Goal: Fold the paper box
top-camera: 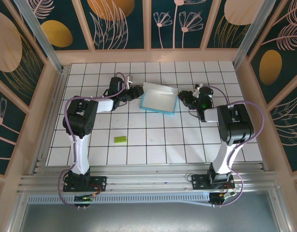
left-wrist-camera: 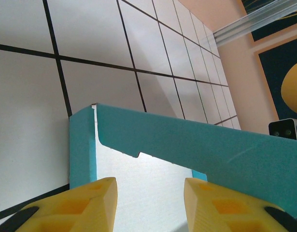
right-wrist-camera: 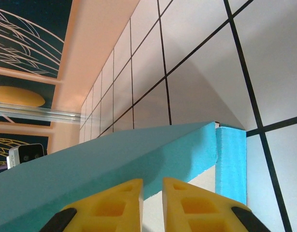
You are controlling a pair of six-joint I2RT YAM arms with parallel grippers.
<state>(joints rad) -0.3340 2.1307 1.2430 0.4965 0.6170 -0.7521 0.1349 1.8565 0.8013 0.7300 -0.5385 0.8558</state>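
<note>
— Blue card, from overhead?
— Sat as the paper box (top-camera: 159, 102) midway up the tiled table (top-camera: 153, 140), part-formed, between left gripper (top-camera: 137, 92) and right gripper (top-camera: 182, 96).
— From the left wrist?
— Showed one long wall raised, corner unlocked, with jaws parted, clasping nothing.
— From the right wrist?
— Nearly closed against the blue wall; couldn't tell any pinch. Judged roughly half done, with ends yet to tuck.

Top camera looks steeply down from the near edge over the white tiled tabletop (top-camera: 153, 145); wrist cameras — very close — face the light-blue card box (left-wrist-camera: 211, 145) from opposite ends.
</note>
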